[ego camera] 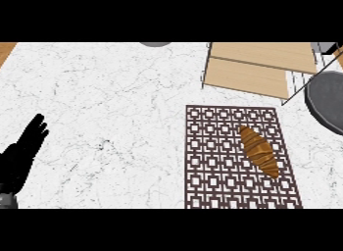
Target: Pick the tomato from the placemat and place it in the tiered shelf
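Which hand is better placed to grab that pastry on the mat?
Probably the right, though it is out of view. The croissant lies on the right half of the mat, and the shelf stands beyond it at upper right. The left hand rests open at the lower left edge, well apart.

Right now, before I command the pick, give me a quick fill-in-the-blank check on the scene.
The thing lying on the placemat is a ____.
It lies toward the placemat's ____ side.
The only hand showing, open at the view's lower left, is the robot's ____ one.
Missing words: croissant; right; left.
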### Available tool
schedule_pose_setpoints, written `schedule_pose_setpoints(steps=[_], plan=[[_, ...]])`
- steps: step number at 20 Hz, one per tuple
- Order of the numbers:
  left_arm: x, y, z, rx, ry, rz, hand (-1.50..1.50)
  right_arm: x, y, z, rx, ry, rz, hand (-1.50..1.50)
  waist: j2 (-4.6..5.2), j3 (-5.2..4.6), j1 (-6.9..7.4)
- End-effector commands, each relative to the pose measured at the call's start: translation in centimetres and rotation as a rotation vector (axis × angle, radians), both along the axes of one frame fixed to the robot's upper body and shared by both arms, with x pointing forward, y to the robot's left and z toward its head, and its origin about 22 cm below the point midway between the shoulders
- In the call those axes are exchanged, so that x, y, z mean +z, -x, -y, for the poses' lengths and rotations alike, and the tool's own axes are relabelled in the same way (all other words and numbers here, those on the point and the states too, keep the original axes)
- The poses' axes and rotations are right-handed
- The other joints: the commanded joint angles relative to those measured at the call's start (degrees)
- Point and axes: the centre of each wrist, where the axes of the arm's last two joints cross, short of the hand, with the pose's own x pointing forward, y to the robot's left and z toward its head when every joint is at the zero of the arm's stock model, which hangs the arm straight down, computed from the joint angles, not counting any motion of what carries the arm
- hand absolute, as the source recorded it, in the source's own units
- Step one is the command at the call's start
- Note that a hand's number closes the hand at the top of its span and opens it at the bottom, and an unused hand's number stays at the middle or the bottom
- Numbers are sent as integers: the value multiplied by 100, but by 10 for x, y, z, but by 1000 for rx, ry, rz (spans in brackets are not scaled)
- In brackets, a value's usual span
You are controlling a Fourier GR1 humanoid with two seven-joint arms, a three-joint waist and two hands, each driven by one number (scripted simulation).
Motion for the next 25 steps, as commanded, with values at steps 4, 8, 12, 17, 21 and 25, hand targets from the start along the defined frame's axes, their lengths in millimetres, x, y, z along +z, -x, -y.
schedule_pose_setpoints(steps=[4,8,12,17,21,25], plan=[[-5,-2,-2,13,14,-2,0,23,23,31,51,-220,110,-150,-16,-1,-87],[-10,11,-7,45,14,4,0,54,64,70,45,-254,173,-150,-54,-1,-159],[0,14,-6,33,-11,2,0,89,120,124,-39,-228,185,-150,-78,6,-207],[-6,18,-24,43,9,-12,0,104,184,184,-126,-236,174,-150,-51,2,-209],[-8,20,-29,72,13,-15,0,110,244,232,-90,-218,123,-150,-66,9,-331],[1,13,-18,41,6,-8,0,119,298,269,-81,-193,131,-150,-45,13,-291]])
